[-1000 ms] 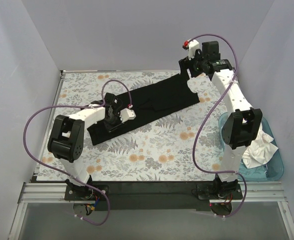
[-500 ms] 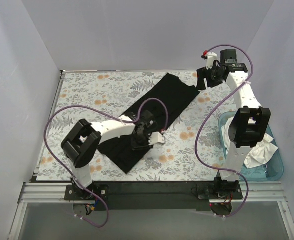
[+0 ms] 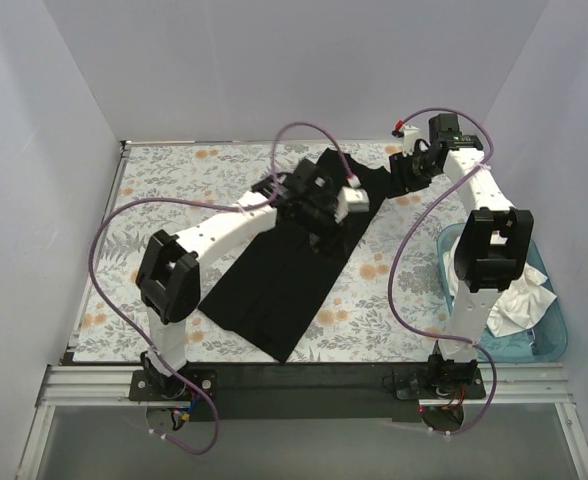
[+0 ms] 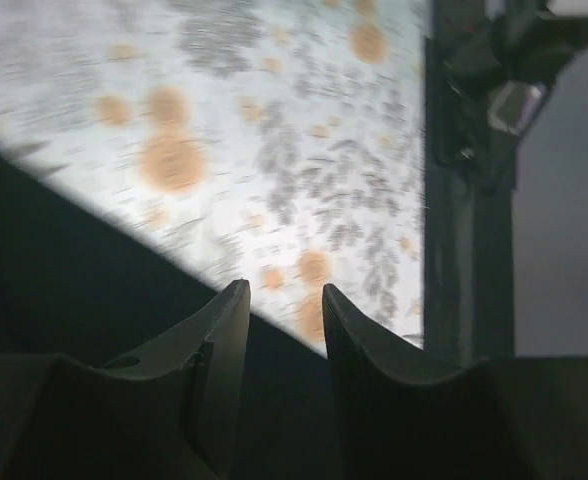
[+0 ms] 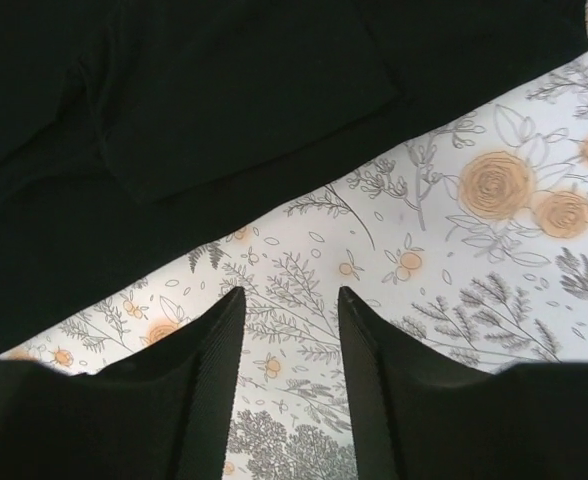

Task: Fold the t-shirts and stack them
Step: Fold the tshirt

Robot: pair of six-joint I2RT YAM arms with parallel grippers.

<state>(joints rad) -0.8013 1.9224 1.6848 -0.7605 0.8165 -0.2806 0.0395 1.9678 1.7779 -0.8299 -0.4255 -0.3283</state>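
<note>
The black t-shirt (image 3: 274, 290) lies diagonally on the floral sheet, from the far right down to the near middle. My left gripper (image 3: 322, 208) hovers over its far half. In the left wrist view the left gripper (image 4: 282, 305) is part open, with the black t-shirt's edge and the floral sheet showing between its fingertips. My right gripper (image 3: 406, 172) sits beside the shirt's far right corner. The right gripper (image 5: 291, 300) is open over bare sheet, the black t-shirt (image 5: 174, 100) just ahead of its fingertips. White t-shirts (image 3: 519, 300) lie crumpled in the tub.
The grey-and-orange floral sheet (image 3: 174, 180) covers the table. A teal tub (image 3: 554, 335) stands at the right edge by the right arm's base. Purple cables loop over both arms. White walls close in the left, back and right.
The left gripper swung from the left to the middle, and the black shirt turned and spread wider with it. The right gripper dropped toward the shirt's far corner and narrowed.
</note>
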